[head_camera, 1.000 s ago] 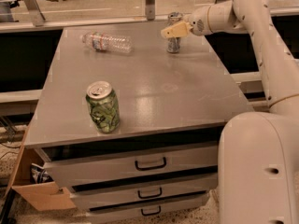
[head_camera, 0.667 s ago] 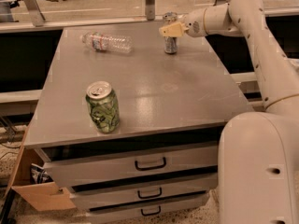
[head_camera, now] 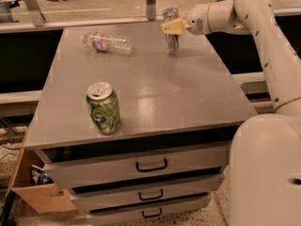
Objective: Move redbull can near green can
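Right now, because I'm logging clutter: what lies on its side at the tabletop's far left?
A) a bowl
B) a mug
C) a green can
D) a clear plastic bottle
D: the clear plastic bottle lies flat there; the green can stands upright near the front, and the gripper is at the redbull can at the far edge.

The arm [head_camera: 265, 46] is cream-white, made of smooth, rounded tubular segments with small dark dots along the casing. A bulky cream-white base shell [head_camera: 263, 173] carries one dark slot. The pale tan claw [head_camera: 170, 27] is over the far side of the worktop [head_camera: 188, 102].
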{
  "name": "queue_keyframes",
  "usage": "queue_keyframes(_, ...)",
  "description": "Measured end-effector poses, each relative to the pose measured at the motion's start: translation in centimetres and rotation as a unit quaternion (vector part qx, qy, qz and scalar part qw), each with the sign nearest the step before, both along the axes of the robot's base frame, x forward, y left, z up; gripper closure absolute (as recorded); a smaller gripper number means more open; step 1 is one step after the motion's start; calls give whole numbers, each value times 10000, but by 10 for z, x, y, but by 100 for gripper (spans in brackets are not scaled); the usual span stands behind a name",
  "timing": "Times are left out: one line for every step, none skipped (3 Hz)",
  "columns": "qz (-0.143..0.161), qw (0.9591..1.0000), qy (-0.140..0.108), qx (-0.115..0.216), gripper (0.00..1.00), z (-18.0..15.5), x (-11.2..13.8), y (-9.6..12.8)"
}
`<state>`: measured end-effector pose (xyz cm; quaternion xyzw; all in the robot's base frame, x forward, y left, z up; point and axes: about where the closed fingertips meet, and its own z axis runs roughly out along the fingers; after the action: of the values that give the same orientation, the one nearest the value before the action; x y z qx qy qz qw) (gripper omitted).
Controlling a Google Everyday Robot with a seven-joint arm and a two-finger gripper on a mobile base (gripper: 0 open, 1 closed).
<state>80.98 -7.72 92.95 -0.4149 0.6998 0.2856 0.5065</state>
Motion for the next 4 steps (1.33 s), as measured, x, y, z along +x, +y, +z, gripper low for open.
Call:
queue_keyframes(13,10000,3,-3,100,-1,0,1)
queue_keyframes(417,9990,25,-123,100,-3,-18,16)
queue_keyframes(756,9970,-113,-74,100,11,-54,21)
queue_keyframes(1049,9943,-150,105,100,17,-97,27)
